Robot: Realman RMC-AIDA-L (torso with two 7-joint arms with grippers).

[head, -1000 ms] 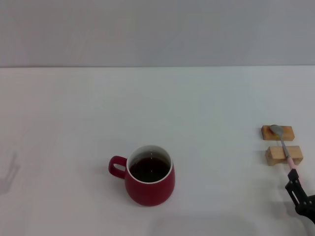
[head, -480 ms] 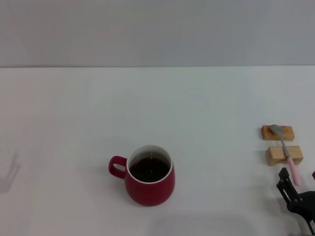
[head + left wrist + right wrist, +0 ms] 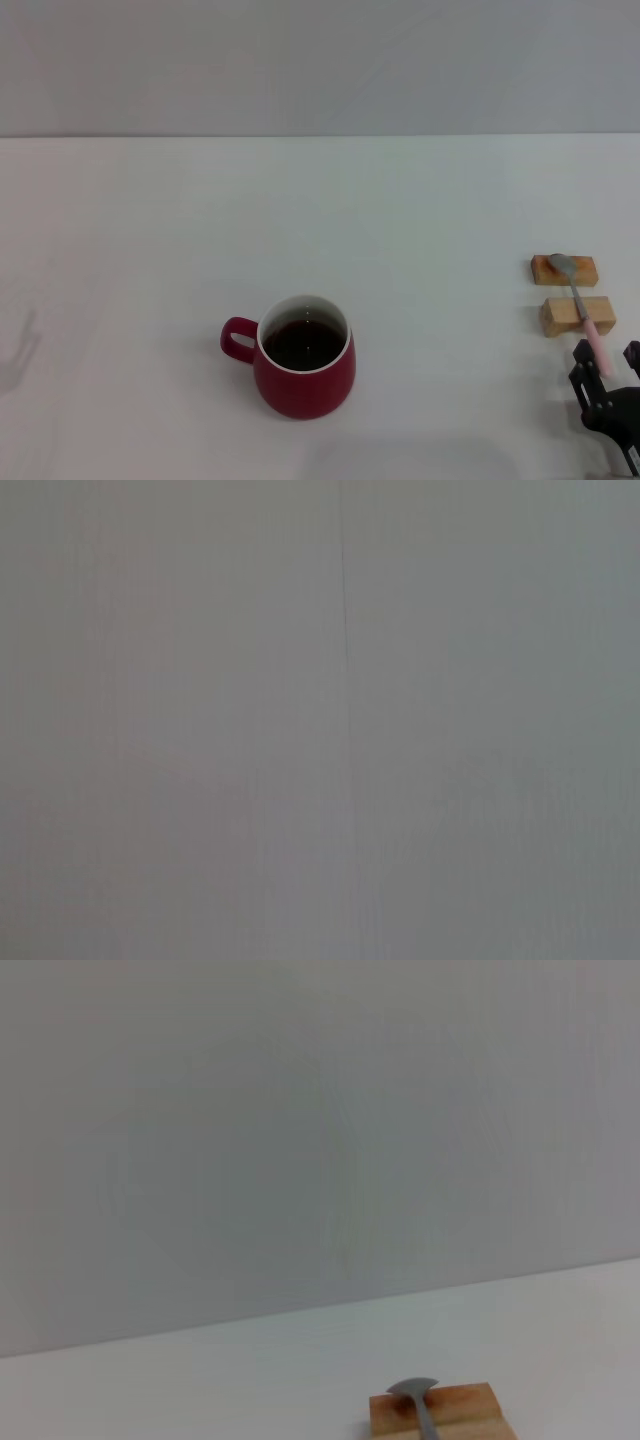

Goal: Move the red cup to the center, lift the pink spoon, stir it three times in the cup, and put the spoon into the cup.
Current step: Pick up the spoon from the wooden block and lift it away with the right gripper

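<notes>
Two fingers of right tool (image 3: 606, 361) spread, straddling pink spoon (image 3: 588, 323) handle end.

Your right gripper (image 3: 608, 362) moved left across the spoon handle, then edged slightly right until its spread fingers (image 3: 582, 358) straddled the tip of the pink spoon (image 3: 592, 338) at the handle end.

The head view looks forward and down over the white tabletop (image 3: 320, 200), from well back. The right wrist view sits low near 4 o'clock, facing the far wall, close to the tan wooden block (image 3: 440, 1410) (image 3: 564, 270) both share. The left wrist view faces only blank grey surface.
</notes>
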